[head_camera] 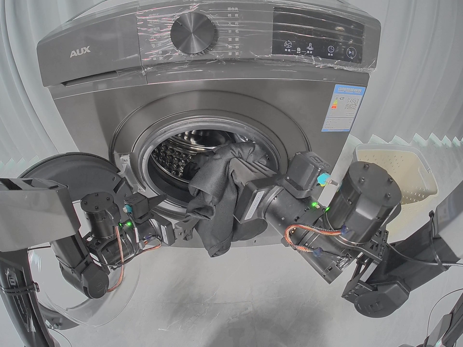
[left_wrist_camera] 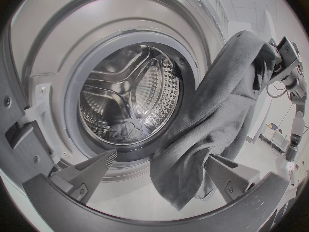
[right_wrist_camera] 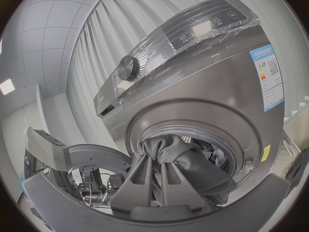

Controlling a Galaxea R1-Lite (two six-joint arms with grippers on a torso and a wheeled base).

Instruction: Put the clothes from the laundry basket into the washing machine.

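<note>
Dark garment (head_camera: 217,189) in right hand (right_wrist_camera: 156,163), at drum mouth (head_camera: 141,160)

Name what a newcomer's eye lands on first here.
The dark garment draped from the shut right end effector at the round doorway of the washing machine, half hanging outside. Behind it, the shiny drum holds another crumpled cloth; the cream laundry basket stands to the machine's right.

One washing machine (head_camera: 202,97), one door (head_camera: 72,179), one dial (head_camera: 193,33) and one laundry basket (head_camera: 386,149) are in sight. Garments number two: a dark garment (head_camera: 217,193) and, in the drum, a crumpled garment (left_wrist_camera: 124,131).
</note>
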